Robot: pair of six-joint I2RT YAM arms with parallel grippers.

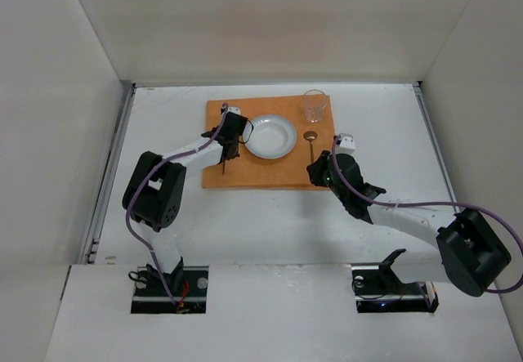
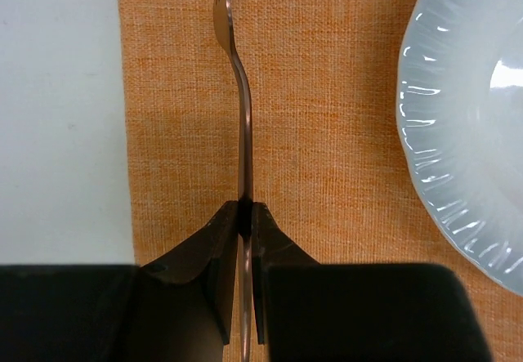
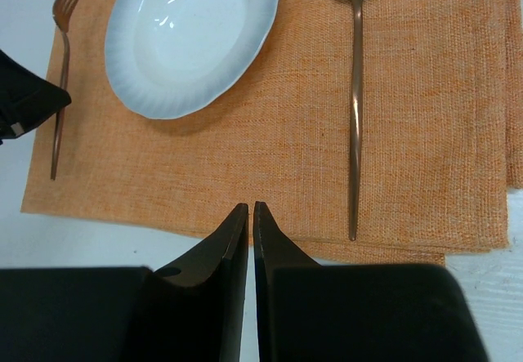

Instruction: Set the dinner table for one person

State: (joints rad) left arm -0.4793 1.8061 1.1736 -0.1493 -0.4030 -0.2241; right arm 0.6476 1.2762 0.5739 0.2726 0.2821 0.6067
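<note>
left gripper (image 2: 245,215): clamped on fork (image 2: 243,117) handle, left of plate (image 2: 466,117)
right gripper (image 3: 249,215): fingers together, empty, above mat (image 3: 286,149) near edge
spoon (image 3: 355,117): flat on mat, right of plate

The fork (image 2: 243,117) is clamped in the hand (image 2: 246,211) at lower centre, over the orange mat (image 2: 327,133); a plate (image 2: 466,117) is cut off at right.

Left wrist view: fork (image 2: 243,133) tines running off top edge, handle end passing out of bottom edge between dark fingers (image 2: 214,256), plate (image 2: 462,125) getting cut by right edge. Right wrist view: spoon (image 3: 356,109) bowl tip slipping past top edge. From above, left gripper (image 1: 229,145) covering most of fork.
</note>
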